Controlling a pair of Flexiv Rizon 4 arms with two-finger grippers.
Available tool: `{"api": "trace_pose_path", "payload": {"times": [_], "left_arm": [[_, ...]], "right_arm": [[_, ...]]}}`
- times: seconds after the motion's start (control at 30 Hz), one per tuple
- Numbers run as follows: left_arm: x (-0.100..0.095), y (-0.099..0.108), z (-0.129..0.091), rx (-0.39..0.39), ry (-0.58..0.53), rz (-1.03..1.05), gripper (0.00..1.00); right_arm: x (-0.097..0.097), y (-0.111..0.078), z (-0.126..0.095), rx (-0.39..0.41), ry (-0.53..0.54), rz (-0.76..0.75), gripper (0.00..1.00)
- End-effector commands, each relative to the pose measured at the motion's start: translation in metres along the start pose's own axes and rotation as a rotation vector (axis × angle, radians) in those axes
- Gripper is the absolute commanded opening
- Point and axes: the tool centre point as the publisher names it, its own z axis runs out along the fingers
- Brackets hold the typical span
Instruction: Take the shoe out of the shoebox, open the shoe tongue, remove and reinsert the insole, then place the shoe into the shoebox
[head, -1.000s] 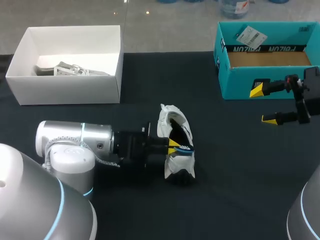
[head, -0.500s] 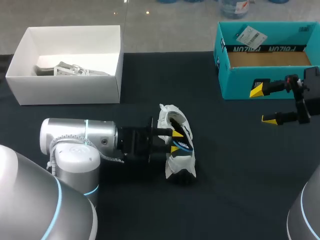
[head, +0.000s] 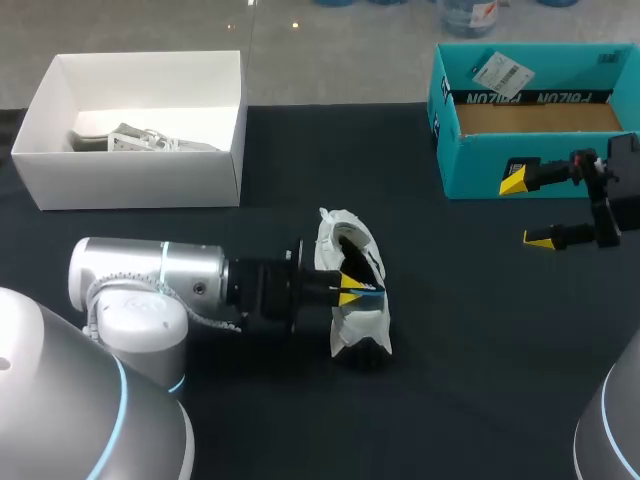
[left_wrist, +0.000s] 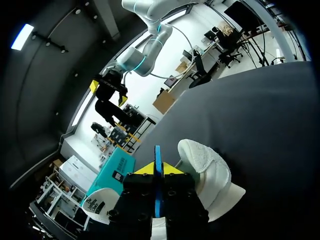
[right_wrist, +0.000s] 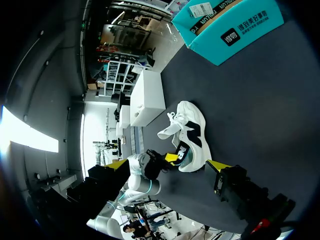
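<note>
Matt cardboard shoebox (head: 478, 165), cloth shoe (head: 360, 322)

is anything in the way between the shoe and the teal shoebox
Nothing lies on the table between the shoe and the teal shoebox. Only the right gripper hangs open just in front of the box's front wall, close to that path. The left gripper is shut on the insole at the shoe.

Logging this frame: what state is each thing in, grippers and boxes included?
shoe: on the table, outside both boxes.
insole: blue edge pinched by the left gripper, at the shoe's opening.
left gripper: shut on the insole.
right gripper: open, empty, beside the teal shoebox.
teal shoebox: open, no shoe inside.
white box: open, holds white items.
</note>
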Motion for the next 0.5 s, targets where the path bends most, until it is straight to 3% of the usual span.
{"api": "trace_pose_path", "payload": {"times": [0.03, 0.5], "left_arm": [[0.003, 0.004, 0.006, -0.005, 0.015, 0.004, 0.0], [0.003, 0.028, 0.014, -0.077, 0.018, 0.023, 0.0]], "right_arm": [[0.0, -0.001, 0.001, -0.001, -0.003, 0.002, 1.0], [0.0, -0.001, 0.001, -0.001, -0.003, 0.002, 1.0]]}}
